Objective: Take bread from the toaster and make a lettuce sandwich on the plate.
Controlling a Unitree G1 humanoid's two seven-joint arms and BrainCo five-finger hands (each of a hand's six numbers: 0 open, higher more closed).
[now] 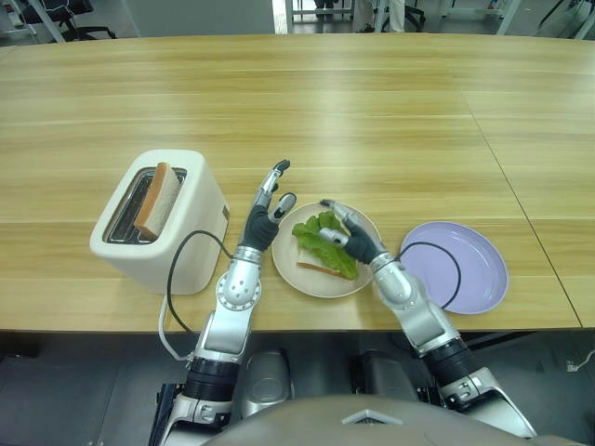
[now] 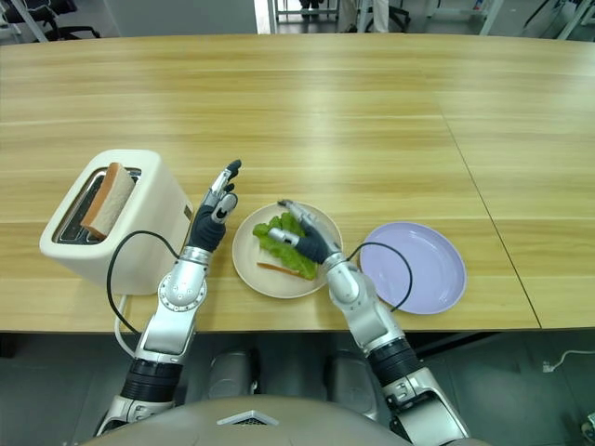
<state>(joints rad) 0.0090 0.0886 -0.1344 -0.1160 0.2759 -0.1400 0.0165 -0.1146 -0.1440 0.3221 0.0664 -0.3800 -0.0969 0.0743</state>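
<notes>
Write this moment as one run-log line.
phase: lettuce on bottom slice | left hand: open, between toaster and plate | right hand: over lettuce | toaster: one bread slice inside

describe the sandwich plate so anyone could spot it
On the long wooden table, two plates sit right of the cream toaster. It is the beige plate nearer the toaster, carrying bread and green lettuce; the other is a lilac plate.

You've got the toaster (image 1: 191, 243) on your left with a slice of bread (image 1: 160, 200) standing in its slot. Just right of it, the plate (image 1: 290, 268) carries lettuce (image 1: 321, 243) on another slice (image 1: 314, 270). Further right sits a second plate (image 1: 483, 274), a cable (image 1: 455, 263) looping over it.
</notes>
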